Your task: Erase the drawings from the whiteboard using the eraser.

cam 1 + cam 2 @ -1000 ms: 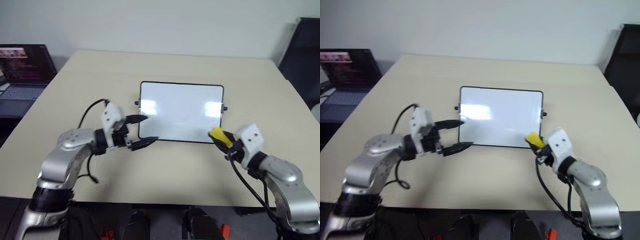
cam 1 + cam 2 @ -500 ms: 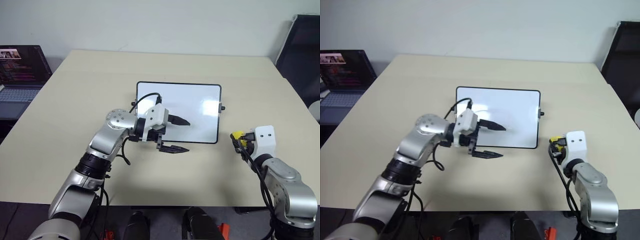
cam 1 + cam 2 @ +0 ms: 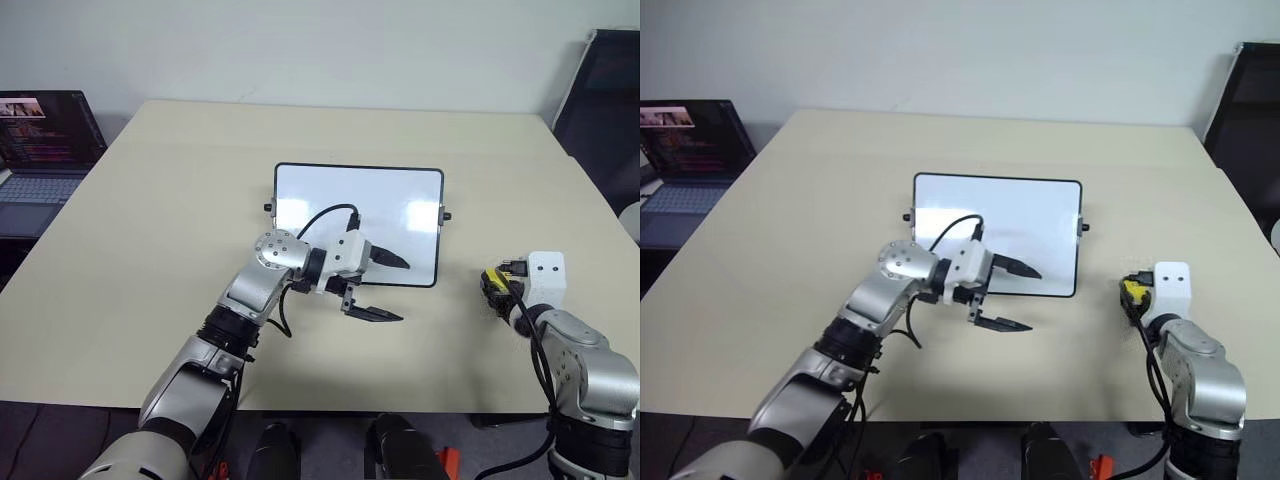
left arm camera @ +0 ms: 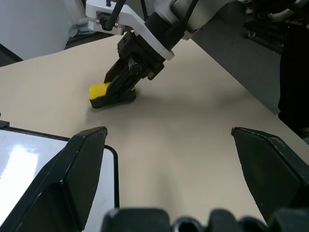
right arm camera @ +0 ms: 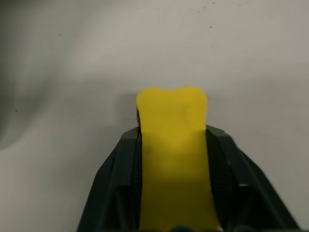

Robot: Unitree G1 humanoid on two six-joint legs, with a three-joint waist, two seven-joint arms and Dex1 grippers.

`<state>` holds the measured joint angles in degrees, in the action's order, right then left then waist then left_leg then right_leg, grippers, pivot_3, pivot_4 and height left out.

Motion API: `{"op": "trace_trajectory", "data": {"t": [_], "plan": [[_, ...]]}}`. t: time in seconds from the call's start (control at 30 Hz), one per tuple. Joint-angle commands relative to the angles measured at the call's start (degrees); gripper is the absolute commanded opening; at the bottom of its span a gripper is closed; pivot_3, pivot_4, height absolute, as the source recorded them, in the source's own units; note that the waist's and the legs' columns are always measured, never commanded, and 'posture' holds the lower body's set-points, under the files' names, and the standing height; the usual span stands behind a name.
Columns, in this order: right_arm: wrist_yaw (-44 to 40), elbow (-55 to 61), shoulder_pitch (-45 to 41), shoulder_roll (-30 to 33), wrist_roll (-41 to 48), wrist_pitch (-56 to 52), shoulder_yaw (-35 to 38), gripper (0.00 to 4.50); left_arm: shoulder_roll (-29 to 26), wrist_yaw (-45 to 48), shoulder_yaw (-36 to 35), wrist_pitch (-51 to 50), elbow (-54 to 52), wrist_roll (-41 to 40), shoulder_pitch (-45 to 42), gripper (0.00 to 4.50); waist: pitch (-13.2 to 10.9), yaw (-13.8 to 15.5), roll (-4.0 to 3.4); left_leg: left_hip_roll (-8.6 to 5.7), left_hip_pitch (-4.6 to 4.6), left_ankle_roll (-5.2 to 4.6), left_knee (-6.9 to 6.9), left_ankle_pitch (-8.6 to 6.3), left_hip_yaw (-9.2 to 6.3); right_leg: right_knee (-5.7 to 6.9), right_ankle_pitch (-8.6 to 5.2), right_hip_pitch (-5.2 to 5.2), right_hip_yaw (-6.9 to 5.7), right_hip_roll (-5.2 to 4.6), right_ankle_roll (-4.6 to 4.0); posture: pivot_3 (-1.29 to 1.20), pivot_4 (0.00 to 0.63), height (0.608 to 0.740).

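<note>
The whiteboard [image 3: 358,215] stands tilted mid-table, black-framed with small knobs on its short sides. The drawings are out of view: its face reads plain white with glare patches. My left gripper [image 3: 402,291] is open, pointing right, one finger over the board's near right corner and the other over the table in front of it. To the right of the board, the yellow eraser [image 4: 102,91] with its dark underside rests on the tabletop. My right gripper [image 3: 495,287] is shut on the eraser [image 5: 171,145], its black fingers [image 5: 124,169] hugging both long sides.
An open laptop [image 3: 45,140] sits off the table's far left corner. A dark chair [image 3: 605,100] stands at the right. The table's near edge [image 3: 330,405] runs close below both arms, and its right edge is near my right gripper.
My left arm swung right along the board's front, from its left edge to its near right corner. My right gripper carried the eraser right and down, off the board's corner onto the table.
</note>
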<state>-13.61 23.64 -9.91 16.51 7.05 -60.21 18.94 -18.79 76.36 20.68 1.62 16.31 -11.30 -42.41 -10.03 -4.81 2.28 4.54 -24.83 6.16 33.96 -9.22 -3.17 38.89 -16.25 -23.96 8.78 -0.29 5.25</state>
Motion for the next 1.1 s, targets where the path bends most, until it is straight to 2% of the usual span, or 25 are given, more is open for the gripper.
{"op": "trace_trajectory", "data": {"t": [0.03,0.13,0.17,0.37,0.5,0.6,0.67,0.7,0.8,0.87,0.9,1.1], "plan": [[0.3,0.2,-0.8,1.4,0.7,2.6,1.0,3.30,0.7,-2.3,-1.5,-0.1,-2.7,-0.3,0.0,4.50,0.0,0.0,0.00,0.00,0.00,0.00,0.00,0.00,0.00,0.00,0.00,0.00,0.00,0.00,0.00,0.00,0.150,0.740],[0.6,2.0,-0.5,1.3,1.9,2.9,2.2,4.30,0.7,-3.9,-2.4,-0.9,-3.7,-1.0,0.8,4.50,0.0,0.0,-0.01,0.00,0.00,0.00,0.00,0.00,-0.01,0.00,0.00,0.01,0.00,0.00,0.01,0.00,0.150,0.740],[0.7,2.9,-0.2,1.3,2.2,3.3,2.4,4.45,0.7,-4.5,-2.8,-1.0,-3.9,-1.1,1.1,4.50,0.0,0.0,-0.03,0.00,0.00,0.00,0.00,0.00,-0.01,0.00,0.00,0.01,-0.01,0.00,0.01,0.00,0.150,0.740],[-1.4,13.6,2.8,0.0,6.5,6.5,2.3,4.45,-1.1,-11.7,-8.9,-6.4,-9.4,-3.4,6.4,4.50,0.0,-0.1,-0.14,0.01,0.01,0.00,-0.01,0.00,-0.05,0.02,0.00,0.00,-0.02,0.02,0.01,0.00,0.150,0.740],[-3.6,21.3,11.4,-0.7,8.6,9.5,-2.2,4.45,-5.8,-19.1,-16.6,-14.1,-22.4,-6.7,18.6,4.50,0.0,-0.2,-0.20,0.05,0.04,-0.02,-0.07,-0.01,-0.10,0.02,-0.05,0.04,-0.05,0.03,0.02,0.00,0.150,0.740],[-1.7,21.0,19.2,-1.2,2.2,22.6,-9.0,4.45,-4.4,-31.7,-26.7,-20.5,-35.1,-9.5,32.1,4.50,0.0,-0.2,-0.21,0.06,0.04,-0.01,-0.08,-0.02,-0.08,0.00,-0.09,0.02,-0.04,0.02,0.01,0.00,0.150,0.740],[-0.8,18.0,22.6,-2.4,-0.9,33.2,-11.1,4.45,-2.3,-38.9,-29.9,-21.5,-39.8,-7.9,38.4,4.50,0.0,0.0,-0.19,0.07,0.05,0.00,-0.05,-0.02,-0.06,-0.05,-0.11,0.05,-0.05,-0.01,-0.02,0.00,0.150,0.740],[0.7,15.9,25.2,-3.3,-3.1,39.3,-11.4,4.45,-0.5,-42.9,-31.3,-21.6,-41.4,-6.4,41.0,4.50,0.1,0.1,-0.11,0.05,0.08,0.00,-0.02,-0.02,-0.06,-0.05,-0.27,0.13,-0.07,-0.05,-0.31,0.00,0.150,0.740],[0.3,11.9,32.1,-5.3,-3.4,52.2,-10.2,4.45,4.0,-53.6,-33.3,-21.4,-44.1,-1.9,45.8,4.50,0.0,1.0,-0.01,-0.01,0.38,0.02,0.13,-0.02,-0.06,-0.20,-0.25,0.43,-0.09,-0.14,-0.36,0.00,0.150,0.740],[0.9,9.9,34.2,-7.6,-1.2,55.9,-8.3,4.45,5.6,-57.7,-33.5,-21.6,-44.5,0.2,47.6,4.50,0.0,1.1,0.02,-0.04,0.54,0.09,0.16,-0.06,-0.05,-0.45,-0.27,0.52,-0.07,-0.18,-0.39,0.00,0.150,0.740],[1.5,8.9,34.9,-8.5,-0.3,56.7,-7.5,4.45,6.0,-58.9,-33.3,-22.0,-44.5,0.7,48.2,4.50,0.0,1.0,-0.01,-0.02,0.54,0.38,0.13,-0.25,-0.07,-0.80,-0.24,0.58,-0.08,-0.19,-0.44,0.00,0.150,0.740],[-0.2,7.1,38.1,-9.5,4.3,55.3,-6.4,4.45,6.1,-61.7,-31.5,-23.6,-42.4,1.9,47.6,4.50,0.1,0.3,0.05,-0.02,0.46,0.32,0.08,-0.23,0.22,-2.01,-0.19,0.75,-0.10,-0.55,-0.51,0.00,0.150,0.740]]}}
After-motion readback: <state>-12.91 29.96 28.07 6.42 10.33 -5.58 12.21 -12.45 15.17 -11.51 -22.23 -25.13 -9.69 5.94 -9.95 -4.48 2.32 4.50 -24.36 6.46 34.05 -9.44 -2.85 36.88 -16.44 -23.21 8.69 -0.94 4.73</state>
